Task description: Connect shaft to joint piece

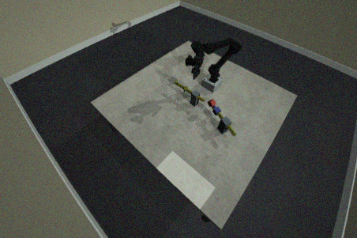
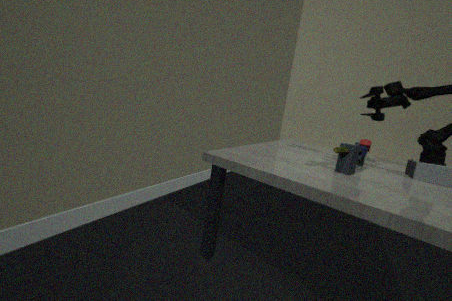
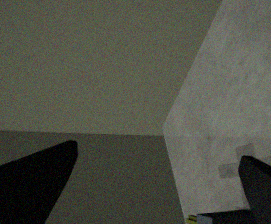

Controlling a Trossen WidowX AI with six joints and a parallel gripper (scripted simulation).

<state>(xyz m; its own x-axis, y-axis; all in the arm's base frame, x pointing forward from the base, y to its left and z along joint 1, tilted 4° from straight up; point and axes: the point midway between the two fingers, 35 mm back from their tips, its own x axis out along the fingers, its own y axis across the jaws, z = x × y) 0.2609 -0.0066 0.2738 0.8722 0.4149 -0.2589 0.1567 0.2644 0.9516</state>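
My gripper is wide open and empty, high above the table and clear of both shafts. A yellow shaft passes through a grey block and carries a blue part with the red joint piece at its end. The second yellow shaft lies through the other grey block, at an angle to the first. Its near end is a short gap from the red piece. The top view is too coarse to show exactly where the opening points.
The arm's pale base stands close behind the shafts. A white rectangle lies near the front edge of the table. Shadows of the arm fall across the tabletop beside the second shaft.
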